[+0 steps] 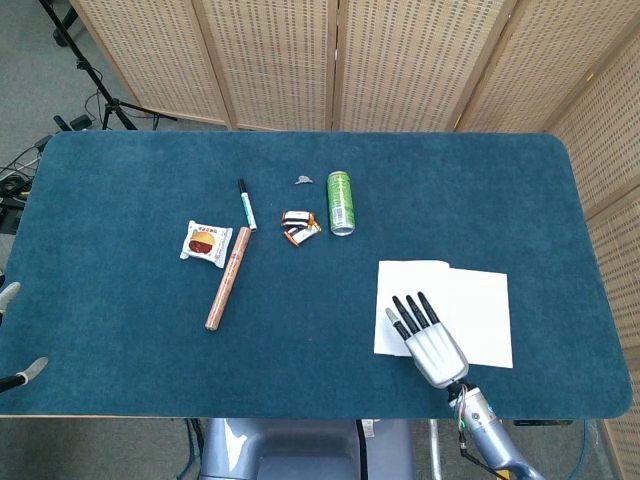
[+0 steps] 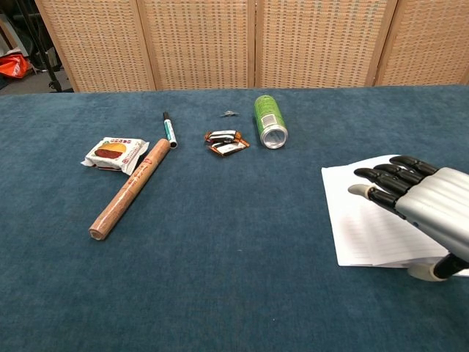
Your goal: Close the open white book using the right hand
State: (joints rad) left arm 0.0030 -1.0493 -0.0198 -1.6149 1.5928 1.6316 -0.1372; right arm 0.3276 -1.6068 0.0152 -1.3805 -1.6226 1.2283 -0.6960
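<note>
At the near right of the worktop [image 1: 120, 330], the open white book [image 1: 470, 300] lies flat, and your right robot hand [image 1: 427, 335] hovers over its left page, fingers stretched out, together, holding nothing. The pages look thin, so if you sweep across without catching an edge, you may crumple a sheet or push the book along the cloth.

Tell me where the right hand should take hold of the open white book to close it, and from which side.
Take the open white book by the free outer edge of one page, probably the left one nearest the right hand, sliding fingertips under from that side. It lies flat on the blue table, so only thin page edges offer purchase. The hand hovers above it, fingers extended, holding nothing.
</note>
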